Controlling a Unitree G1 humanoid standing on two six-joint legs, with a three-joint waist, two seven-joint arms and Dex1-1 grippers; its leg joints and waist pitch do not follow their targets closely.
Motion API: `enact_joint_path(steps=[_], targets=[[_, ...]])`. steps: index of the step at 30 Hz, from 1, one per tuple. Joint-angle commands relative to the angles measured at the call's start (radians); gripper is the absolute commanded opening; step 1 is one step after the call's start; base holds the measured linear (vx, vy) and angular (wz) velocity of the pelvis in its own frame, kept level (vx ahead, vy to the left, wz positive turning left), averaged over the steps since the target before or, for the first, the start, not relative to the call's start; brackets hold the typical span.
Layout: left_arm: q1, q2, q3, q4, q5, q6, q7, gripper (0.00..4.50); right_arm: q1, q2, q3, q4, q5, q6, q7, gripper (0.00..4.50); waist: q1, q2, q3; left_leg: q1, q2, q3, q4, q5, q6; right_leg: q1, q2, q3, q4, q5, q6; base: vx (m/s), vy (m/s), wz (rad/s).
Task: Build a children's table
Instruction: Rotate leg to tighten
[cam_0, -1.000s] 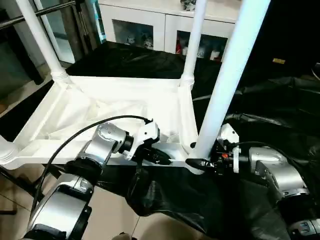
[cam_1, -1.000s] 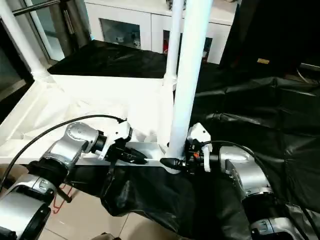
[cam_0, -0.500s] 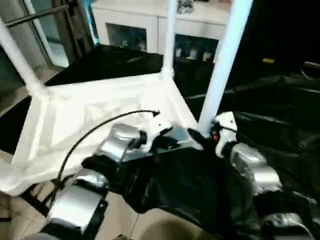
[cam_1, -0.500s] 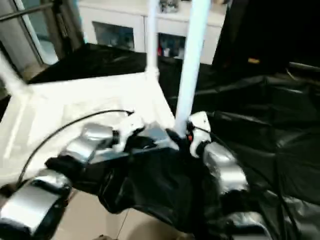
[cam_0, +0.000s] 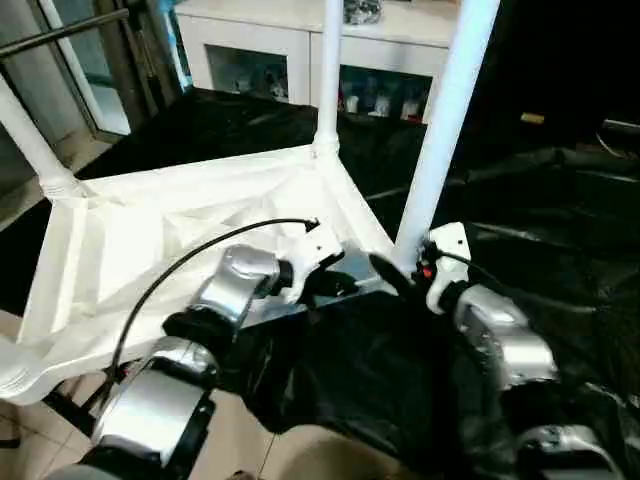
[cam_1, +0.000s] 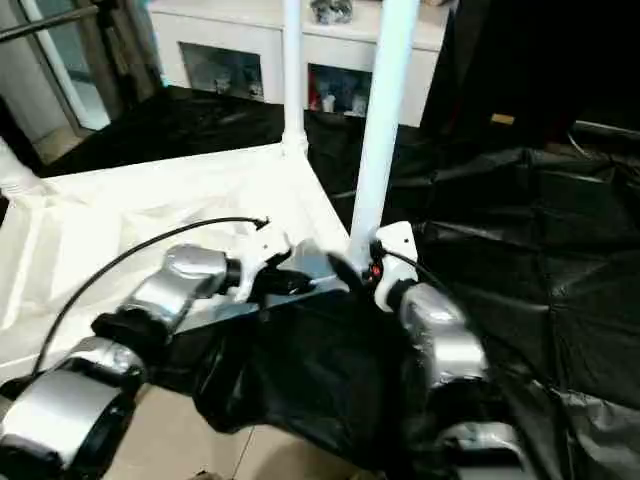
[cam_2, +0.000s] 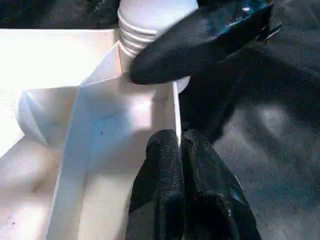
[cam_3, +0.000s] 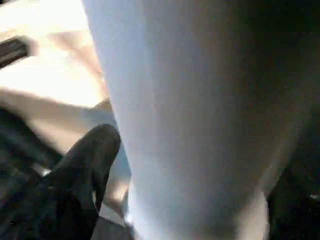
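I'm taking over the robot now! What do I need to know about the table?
Left gripper: shut at the upside-down tabletop's near rim.
Right gripper: at the near leg's base, by its corner socket; grip unclear.
Done: two far legs stand in their sockets.
Left: confirm the near leg is seated, check the fourth corner, then probably turn the table upright.

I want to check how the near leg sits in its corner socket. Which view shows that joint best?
The left wrist view: the near leg's ribbed base meets the tabletop corner close up, a finger of the right gripper across it. The eye views show its shaft, the joint hidden behind the grippers. The right wrist view shows bare shaft.
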Motion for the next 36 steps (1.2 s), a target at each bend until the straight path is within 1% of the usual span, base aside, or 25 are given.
enact_joint_path(steps=[1, 3, 4, 5, 6, 8, 10, 11, 12, 13, 17, 18, 20, 23, 24, 26, 27, 29, 30, 31, 32, 33, 34, 35, 36], targets=[[-0.011, -0.047, -0.043, -0.063, -0.055, -0.054, -0.096, 0.0, 0.018, 0.023, 0.105, 0.008, 0.006, 0.019, 0.093, 3.95, 0.005, -0.002, -0.067, 0.006, 0.05, -0.023, -0.066, -0.183, 0.091, 0.052, -0.076, 0.047, -0.067, -0.155, -0.256, 0.0, 0.0, 0.0], [-0.006, -0.019, -0.045, -0.066, -0.054, -0.055, -0.143, 0.0, 0.044, -0.036, 0.122, -0.049, 0.033, 0.049, 0.215, 3.95, 0.012, -0.001, -0.067, 0.008, 0.052, -0.021, -0.064, -0.167, 0.101, 0.054, -0.074, 0.046, -0.063, -0.116, -0.27, 0.0, 0.0, 0.0], [-0.005, -0.016, -0.046, -0.067, -0.054, -0.054, -0.148, 0.0, 0.047, -0.044, 0.125, -0.056, 0.036, 0.053, 0.229, 3.95, 0.012, -0.001, -0.067, 0.008, 0.052, -0.021, -0.064, -0.167, 0.101, 0.054, -0.074, 0.046, -0.063, -0.116, -0.27, 0.0, 0.0, 0.0], [-0.005, -0.008, -0.046, -0.068, -0.053, -0.053, -0.161, 0.0, 0.053, -0.06, 0.131, -0.072, 0.041, 0.062, 0.261, 3.95, 0.02, -0.001, -0.068, 0.011, 0.056, -0.02, -0.063, -0.17, 0.107, 0.052, -0.075, 0.048, -0.06, -0.106, -0.277, 0.0, 0.0, 0.0], [-0.003, 0.005, -0.046, -0.071, -0.053, -0.052, -0.182, 0.0, 0.063, -0.089, 0.145, -0.092, 0.041, 0.075, 0.311, 3.95, 0.02, -0.001, -0.066, 0.01, 0.054, -0.019, -0.064, -0.174, 0.107, 0.051, -0.074, 0.047, -0.062, -0.112, -0.278, 0.0, 0.0, 0.0], [-0.001, 0.012, -0.046, -0.072, -0.053, -0.052, -0.193, 0.0, 0.066, -0.104, 0.152, -0.097, 0.039, 0.077, 0.336, 3.95, 0.024, -0.003, -0.064, 0.012, 0.054, -0.019, -0.065, -0.193, 0.1, 0.05, -0.075, 0.046, -0.066, -0.152, -0.272, 0.0, 0.0, 0.0], [0.004, 0.032, -0.048, -0.08, -0.052, -0.05, -0.224, 0.0, 0.067, -0.131, 0.158, -0.104, 0.05, 0.094, 0.387, 3.95, 0.026, -0.004, -0.061, 0.014, 0.053, -0.02, -0.067, -0.232, 0.076, 0.049, -0.078, 0.047, -0.075, -0.25, -0.25, 0.0, 0.0, 0.0], [0.005, 0.036, -0.048, -0.082, -0.052, -0.05, -0.229, 0.0, 0.066, -0.134, 0.157, -0.104, 0.052, 0.097, 0.394, 3.95, 0.027, -0.006, -0.06, 0.015, 0.054, -0.02, -0.068, -0.234, 0.072, 0.048, -0.078, 0.047, -0.077, -0.264, -0.244, 0.0, 0.0, 0.0], [0.008, 0.043, -0.048, -0.085, -0.053, -0.049, -0.24, 0.0, 0.064, -0.139, 0.154, -0.105, 0.056, 0.102, 0.406, 3.95, 0.028, -0.004, -0.06, 0.015, 0.055, -0.022, -0.069, -0.236, 0.068, 0.048, -0.079, 0.048, -0.077, -0.276, -0.24, 0.0, 0.0, 0.0], [0.01, 0.048, -0.048, -0.087, -0.054, -0.049, -0.248, 0.0, 0.064, -0.144, 0.154, -0.108, 0.061, 0.107, 0.415, 3.7, 0.029, -0.004, -0.059, 0.016, 0.055, -0.021, -0.07, -0.239, 0.064, 0.045, -0.078, 0.048, -0.079, -0.284, -0.236, 0.0, 0.0, 0.0], [0.021, 0.066, -0.055, -0.102, -0.059, -0.035, -0.284, 0.0, 0.067, -0.159, 0.158, -0.135, 0.079, 0.134, 0.446, 3.59, 0.032, -0.005, -0.062, 0.016, 0.056, -0.022, -0.07, -0.223, 0.06, 0.046, -0.078, 0.048, -0.075, -0.262, -0.236, 0.0, 0.0, 0.0], [0.024, 0.07, -0.057, -0.107, -0.059, -0.03, -0.289, 0.0, 0.07, -0.16, 0.164, -0.14, 0.075, 0.137, 0.451, 3.4, 0.033, -0.004, -0.063, 0.014, 0.056, -0.022, -0.069, -0.215, 0.063, 0.047, -0.077, 0.048, -0.072, -0.247, -0.238, 0.0, 0.0, 0.0], [0.025, 0.071, -0.058, -0.108, -0.06, -0.029, -0.291, 0.0, 0.073, -0.159, 0.167, -0.144, 0.073, 0.139, 0.453, 3.2, 0.036, -0.004, -0.064, 0.015, 0.056, -0.022, -0.069, -0.205, 0.063, 0.046, -0.077, 0.048, -0.071, -0.23, -0.241, 0.0, 0.0, 0.0], [0.027, 0.069, -0.057, -0.111, -0.062, -0.028, -0.285, 0.0, 0.076, -0.146, 0.169, -0.147, 0.075, 0.139, 0.443, 3.02, 0.039, -0.003, -0.064, 0.016, 0.056, -0.021, -0.068, -0.2, 0.062, 0.045, -0.077, 0.048, -0.069, -0.209, -0.247, 0.0, 0.0, 0.0], [0.026, 0.064, -0.054, -0.11, -0.061, -0.03, -0.27, 0.0, 0.078, -0.139, 0.169, -0.149, 0.075, 0.138, 0.433, 2.92, 0.039, -0.006, -0.064, 0.016, 0.056, -0.021, -0.068, -0.202, 0.061, 0.046, -0.077, 0.048, -0.069, -0.21, -0.247, 0.0, 0.0, 0.0], [0.02, 0.051, -0.047, -0.1, -0.054, -0.032, -0.233, 0.0, 0.084, -0.129, 0.169, -0.151, 0.07, 0.133, 0.408, 2.78, 0.039, -0.005, -0.063, 0.016, 0.055, -0.021, -0.069, -0.208, 0.058, 0.045, -0.078, 0.048, -0.071, -0.225, -0.244, 0.0, 0.0, 0.0], [0.018, 0.047, -0.045, -0.097, -0.051, -0.033, -0.22, 0.0, 0.085, -0.126, 0.168, -0.153, 0.068, 0.132, 0.398, 2.78, 0.039, -0.005, -0.061, 0.017, 0.055, -0.021, -0.069, -0.217, 0.055, 0.044, -0.078, 0.048, -0.074, -0.243, -0.239, 0.0, 0.0, 0.0], [-0.001, 0.022, -0.025, -0.072, -0.044, -0.028, -0.134, 0.0, 0.082, -0.092, 0.156, -0.127, 0.034, 0.111, 0.301, 2.73, 0.037, -0.005, -0.059, 0.019, 0.054, -0.022, -0.071, -0.24, 0.044, 0.042, -0.079, 0.048, -0.079, -0.294, -0.226, 0.0, 0.0, 0.0], [-0.001, 0.022, -0.025, -0.072, -0.044, -0.028, -0.134, 0.0, 0.082, -0.092, 0.156, -0.127, 0.034, 0.111, 0.301, 2.73, 0.035, -0.006, -0.058, 0.019, 0.053, -0.022, -0.072, -0.246, 0.039, 0.041, -0.079, 0.048, -0.081, -0.315, -0.22, 0.0, 0.0, 0.0], [-0.036, -0.017, -0.001, -0.027, -0.033, -0.026, -0.008, 0.0, 0.049, -0.021, 0.121, -0.033, -0.019, 0.087, 0.102, 2.72, 0.029, -0.006, -0.054, 0.021, 0.049, -0.023, -0.072, -0.274, 0.024, 0.034, -0.082, 0.048, -0.092, -0.4, -0.194, 0.0, 0.0, 0.0], [-0.036, -0.017, -0.001, -0.027, -0.033, -0.026, -0.008, 0.0, 0.049, -0.021, 0.121, -0.033, -0.019, 0.087, 0.102, 2.72, 0.026, -0.004, -0.053, 0.026, 0.048, -0.026, -0.073, -0.29, 0.011, 0.029, -0.082, 0.047, -0.095, -0.429, -0.188, 0.0, 0.0, 0.0], [-0.05, -0.033, 0.005, -0.01, -0.028, -0.024, 0.037, 0.0, 0.036, 0.008, 0.106, 0.0, -0.026, 0.089, 0.035, 2.72, 0.017, -0.007, -0.052, 0.026, 0.044, -0.031, -0.075, -0.313, -0.005, 0.032, -0.081, 0.042, -0.1, -0.487, -0.167, -0.054, 0.005, -0.05], [-0.067, -0.052, 0.013, 0.011, -0.021, -0.017, 0.096, 0.0, 0.021, 0.043, 0.089, 0.036, -0.03, 0.092, -0.042, 2.72, 0.01, -0.01, -0.051, 0.023, 0.043, -0.035, -0.077, -0.32, -0.006, 0.036, -0.082, 0.04, -0.106, -0.525, -0.144, -0.054, 0.005, -0.05], [-0.069, -0.054, 0.013, 0.014, -0.02, -0.015, 0.104, 0.0, 0.019, 0.048, 0.087, 0.04, -0.031, 0.092, -0.052, 2.72, 0.007, -0.007, -0.051, 0.026, 0.044, -0.035, -0.077, -0.326, -0.005, 0.031, -0.082, 0.041, -0.107, -0.531, -0.141, 0.0, 0.0, 0.0], [-0.077, -0.064, 0.017, 0.025, -0.016, -0.01, 0.139, 0.0, 0.012, 0.068, 0.079, 0.057, -0.032, 0.09, -0.093, 2.72, 0.0, -0.009, -0.05, 0.027, 0.043, -0.035, -0.076, -0.339, -0.001, 0.029, -0.081, 0.04, -0.111, -0.539, -0.138, 0.0, 0.0, 0.0]])
